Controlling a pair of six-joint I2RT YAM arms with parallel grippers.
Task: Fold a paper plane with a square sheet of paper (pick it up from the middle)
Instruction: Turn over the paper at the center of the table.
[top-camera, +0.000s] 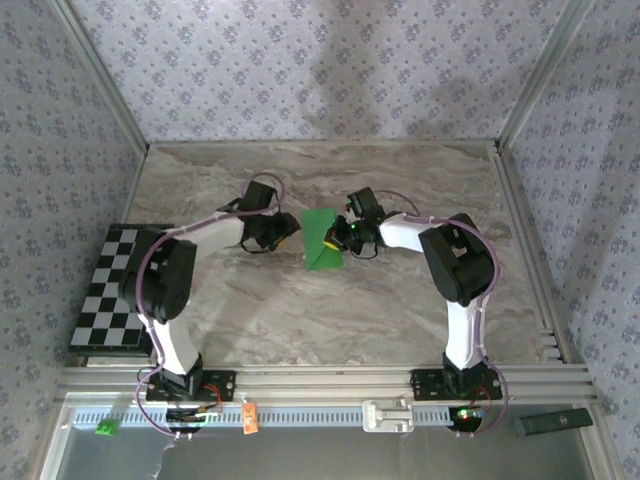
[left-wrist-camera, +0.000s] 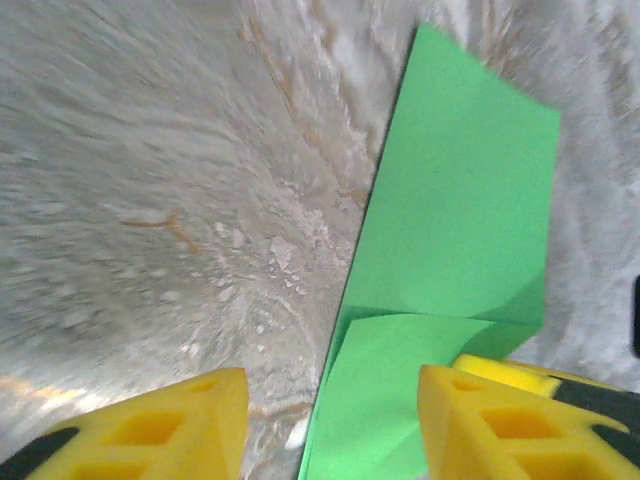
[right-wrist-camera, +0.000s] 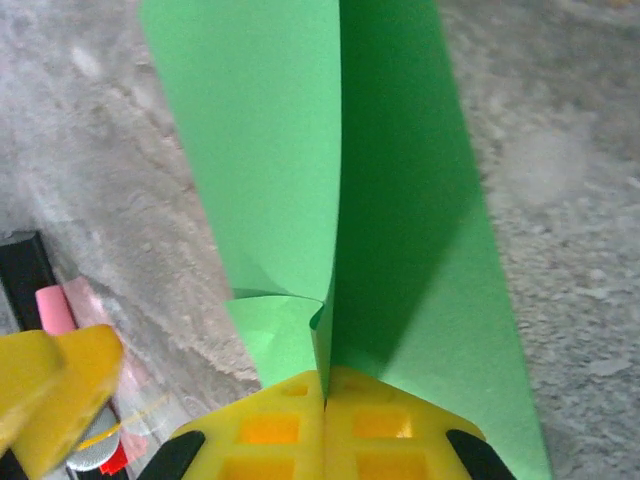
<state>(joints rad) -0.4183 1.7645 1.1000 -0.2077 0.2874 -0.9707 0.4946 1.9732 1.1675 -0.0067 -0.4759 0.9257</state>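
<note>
One marbled desk (top-camera: 300, 320) is seen, with patterned walls around it. One black-and-white checkered board (top-camera: 110, 290) is laid at the desk's edge, well out to the side of the left hand (top-camera: 285, 232) and far from the right hand (top-camera: 340, 238).

Two arms are bolted at the near edge, the left arm (top-camera: 165, 280) and the right arm (top-camera: 460, 265). Both are bent inward, so the two hands are brought close together over the middle of the desk.

One sheet of paper (top-camera: 322, 240), bright green, is found between the two hands. It is partly folded. A sharp crease is seen down its middle, and one flap is turned over close to the right hand.

From the right wrist, the right hand (right-wrist-camera: 325, 385) is seen with its two yellow fingers pressed together. The crease of the sheet of paper (right-wrist-camera: 400, 200) is pinched between them, and its two halves are spread out ahead of the fingers.

From the left wrist, the left hand (left-wrist-camera: 330, 400) is seen with its two yellow fingers spread apart, and nothing is pinched. The sheet of paper (left-wrist-camera: 460, 200) is laid ahead of this hand, with its edge between the fingers and closer to one of them.

Far behind both hands, past the arm bases, one tiny green cube (top-camera: 104, 428), one small orange tag (top-camera: 250, 417) and one black bar (top-camera: 553, 422) are seen.
</note>
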